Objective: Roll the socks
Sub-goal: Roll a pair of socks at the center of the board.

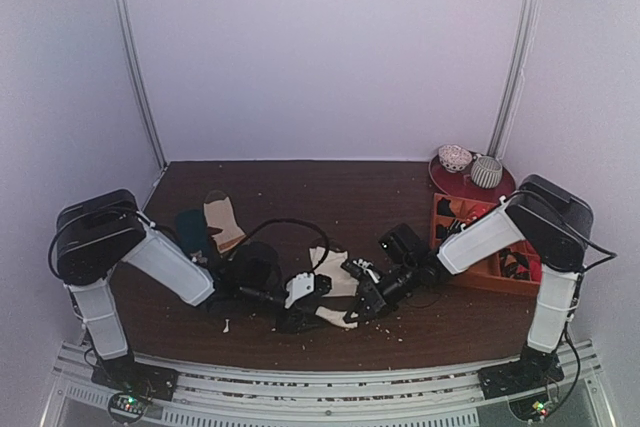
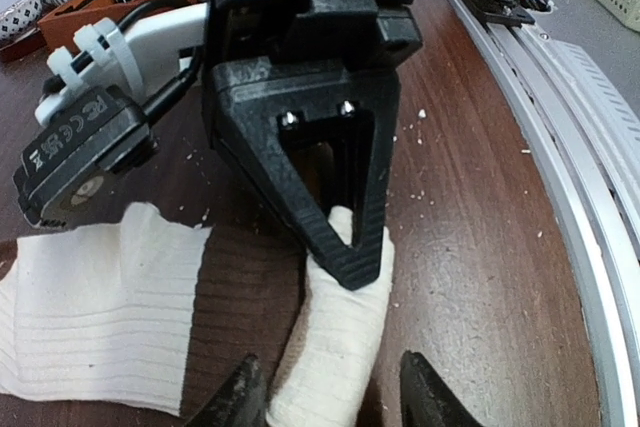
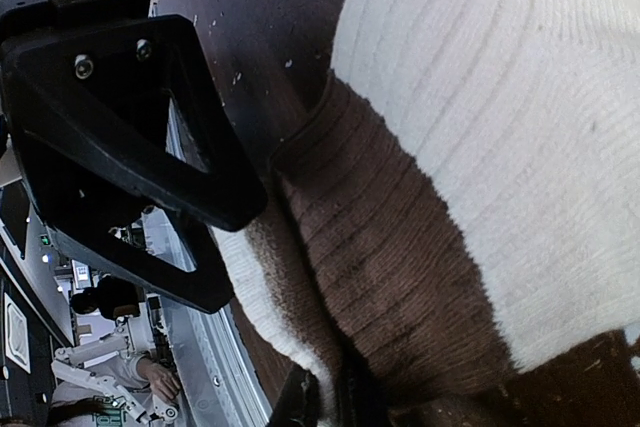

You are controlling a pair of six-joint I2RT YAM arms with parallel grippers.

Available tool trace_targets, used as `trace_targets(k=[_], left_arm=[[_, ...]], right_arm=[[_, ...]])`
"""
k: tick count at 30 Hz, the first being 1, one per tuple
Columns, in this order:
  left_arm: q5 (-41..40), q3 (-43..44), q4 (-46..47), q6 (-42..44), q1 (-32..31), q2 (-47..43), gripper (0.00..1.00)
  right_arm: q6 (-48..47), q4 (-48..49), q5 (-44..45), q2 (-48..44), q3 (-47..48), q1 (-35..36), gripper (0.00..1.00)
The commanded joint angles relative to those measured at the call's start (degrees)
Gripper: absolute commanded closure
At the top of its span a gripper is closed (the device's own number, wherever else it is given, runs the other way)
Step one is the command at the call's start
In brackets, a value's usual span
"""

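Cream-white, brown-ended ribbed socks (image 2: pixel 335 342) on wooden tabletop (image 2: pixel 470 227).
Left end effector (image 2: pixel 330 399) gapes astride 1; right end effector (image 3: pixel 325 405) pinches it.

A: Where can a hand pass?
B: Along the back of the dark brown wooden table (image 1: pixel 330 182).
A: And in front?
B: Tight. The left gripper (image 2: pixel 333 399) and right gripper (image 2: pixel 350 257) meet over the cream-white socks with brown ends (image 2: pixel 100 307); a black cable loop (image 1: pixel 285 224) arches just behind.
A: The sides?
B: An orange compartment tray (image 1: pixel 478 269) blocks the right; a tan striped sock (image 1: pixel 222 217) and a dark teal sock (image 1: pixel 190 230) lie left.
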Motion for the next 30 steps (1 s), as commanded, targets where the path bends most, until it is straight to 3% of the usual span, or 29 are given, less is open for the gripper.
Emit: trace_targets(k=[1,5,10,13,16,18,21,26,30], left_arm=[[2.52,2.6,0.01,1.09,-0.33,1.67,0.57],[3.33,4.29,-2.86,0.66,-0.33,3.44,0.69],[3.29,2.96,-3.37,-1.27,-0.33,4.53,0.62],[3.34,2.64,-3.81,-2.06,-0.34,5.42,0.67],[3.55,3.01,-4.51,-2.83,-0.33,6.43,0.78],[4.07,3.33,-4.91,-4.14,-0.33,6.73,1.0],[3.88,5.24,-8.97,-7.18,-0.26,6.9,1.0],[4.71,6.99,-19.95,-14.2,0.21,7.01,1.0],[12.32,4.78,-22.52,-22.74,3.2,8.51,1.0]], right_arm=[[-0.8,-9.08,3.96,3.23,-1.47,-0.28,1.0],[-0.84,-9.22,3.83,3.31,-1.11,-0.27,1.0],[-0.9,-8.95,3.63,3.04,-1.16,-0.27,1.0],[-0.82,-8.57,3.61,2.97,-1.45,-0.28,1.0],[-0.81,-8.19,3.81,2.76,-1.68,-0.28,1.0],[-1.3,-8.12,4.38,2.25,-1.64,-0.27,0.98],[-3.41,-7.46,5.07,0.03,-1.46,-0.24,0.93],[-9.98,3.42,13.34,-14.72,-7.2,-0.06,0.83],[-20.28,19.16,27.17,-30.03,-17.98,2.96,0.67]])
